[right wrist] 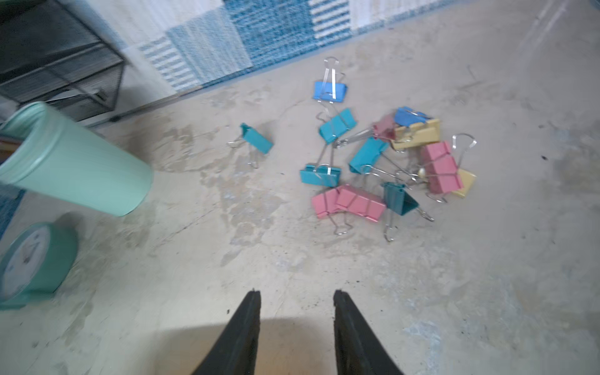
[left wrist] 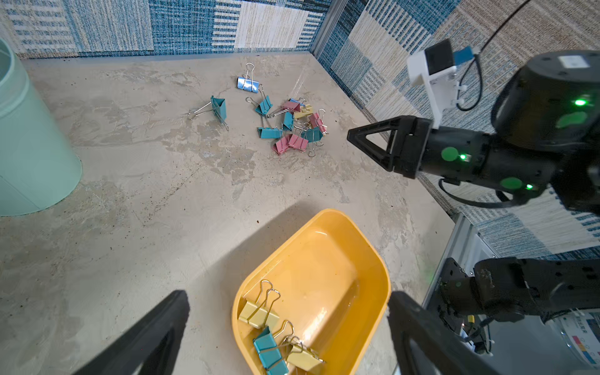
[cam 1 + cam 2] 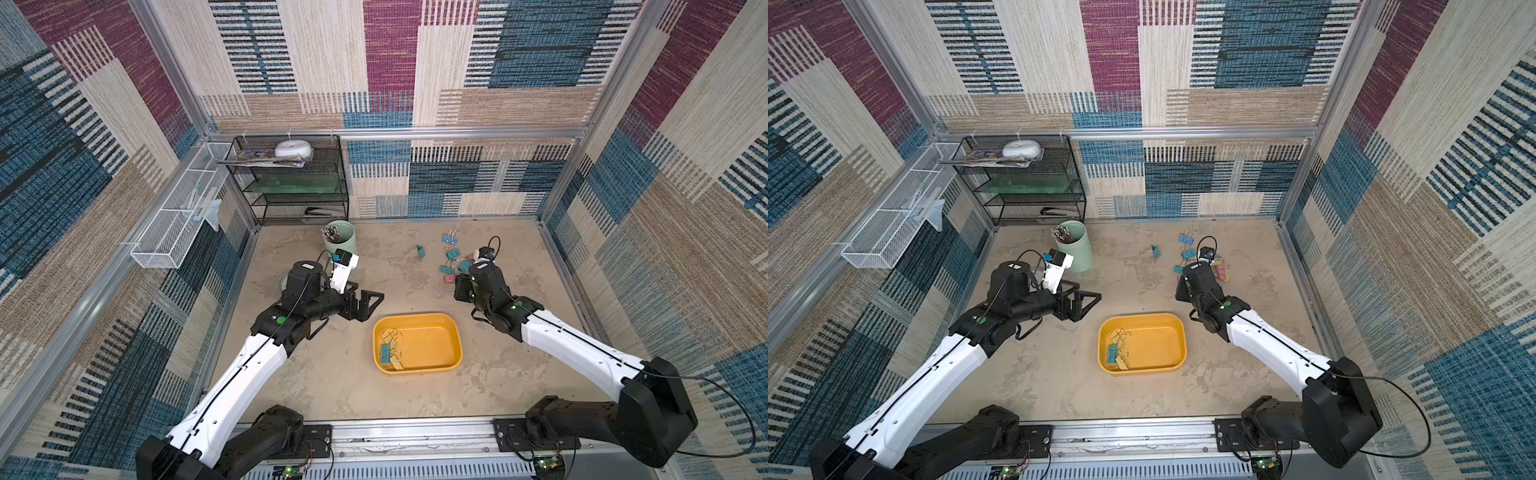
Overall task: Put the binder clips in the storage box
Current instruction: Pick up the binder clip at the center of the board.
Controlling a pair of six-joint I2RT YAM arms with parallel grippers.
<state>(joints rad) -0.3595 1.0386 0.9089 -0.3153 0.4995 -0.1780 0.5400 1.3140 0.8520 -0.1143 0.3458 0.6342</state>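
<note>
1. Clips (image 1: 383, 162): heaped on the table (image 1: 487, 259) toward the far right corner, wire handles crossed and overlapping. One teal stray (image 1: 256, 138) apart, toward the cup (image 1: 74, 162). Risk: snagging a neighbour's handle on the lift, then dragging it along and shedding it short of the box.
2. Clips in box (image 2: 276, 341): a few, bunched at one end.
3. Box (image 3: 453, 332): near the front edge, between the arms, well apart from the heap. Risk: low walls, so a bounce-out on a high release.
4. Right gripper (image 1: 296, 293): partly parted, empty, over bare table just short of the heap. Risk: modest gap, so pinching a sloped body or thin wire off-centre and flicking it away, or scattering the heap.
5. Left gripper (image 2: 289, 297): spread wide, empty, beside the box. Risk: crowding the right arm's drop path.
6. Cup: well clear, unlikely to be bumped in reaching for the stray.
</note>
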